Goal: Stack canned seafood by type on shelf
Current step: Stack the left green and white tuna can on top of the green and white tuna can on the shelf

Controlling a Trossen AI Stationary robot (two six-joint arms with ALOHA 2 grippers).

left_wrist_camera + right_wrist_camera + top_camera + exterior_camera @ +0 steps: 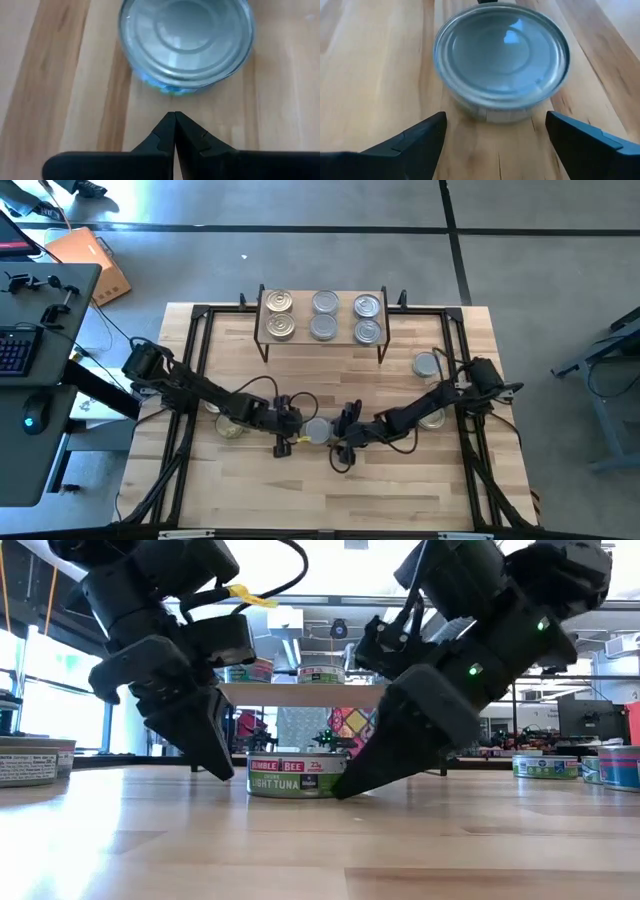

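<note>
From overhead, the two tins (232,426) at the counter's 9 o'clock side sit half under the left arm, and their labels are too small for you to read. In the left wrist view, the tuna can (186,42) is cut off at 12 o'clock.

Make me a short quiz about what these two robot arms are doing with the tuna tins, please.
1. True or false: the left claw is shut, beside the tuna tin between the arms.
2. How many tins show from above on the shelf? A) four B) six C) nine
3. Fill in: the right claw is ____, its fingers short of the tin.

Key: 1 true; 2 B; 3 open.
</note>
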